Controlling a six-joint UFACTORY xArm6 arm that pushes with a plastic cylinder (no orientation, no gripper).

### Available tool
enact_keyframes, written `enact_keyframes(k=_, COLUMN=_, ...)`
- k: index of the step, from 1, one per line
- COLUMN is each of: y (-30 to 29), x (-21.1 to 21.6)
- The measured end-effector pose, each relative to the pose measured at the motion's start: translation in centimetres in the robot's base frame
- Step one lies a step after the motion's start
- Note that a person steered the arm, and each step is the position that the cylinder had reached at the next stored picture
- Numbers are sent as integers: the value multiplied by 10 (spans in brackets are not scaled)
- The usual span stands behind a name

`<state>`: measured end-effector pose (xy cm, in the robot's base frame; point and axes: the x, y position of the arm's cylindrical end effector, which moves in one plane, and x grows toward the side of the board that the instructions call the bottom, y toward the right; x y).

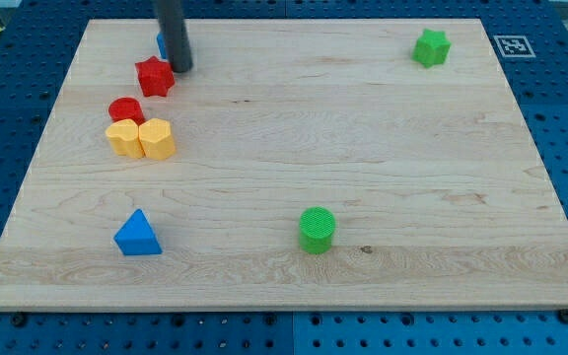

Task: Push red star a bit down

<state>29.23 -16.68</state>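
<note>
Dark rod upright, my tip just right of red star, touching; no hand fitted.

no readable text, fiducial marker beside board

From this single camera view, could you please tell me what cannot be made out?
- Blue block: mostly hidden behind my rod; shape unreadable.
- My tip: beside the red star, at its upper right; contact uncertain.
- Red cylinder: lower part hidden by the yellow blocks.
- Rod's upper part: cut off by the view's top.
</note>
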Motion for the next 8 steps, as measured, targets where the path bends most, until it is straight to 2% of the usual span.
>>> enact_keyframes(k=1, y=-21, x=1)
enact_keyframes(k=2, y=5, x=47)
enact_keyframes(k=3, y=12, x=67)
enact_keyframes(k=4, y=11, x=45)
enact_keyframes(k=5, y=-20, x=16)
enact_keyframes(k=6, y=-65, x=14)
enact_keyframes(k=7, y=-73, x=23)
enact_keyframes(k=8, y=-44, x=29)
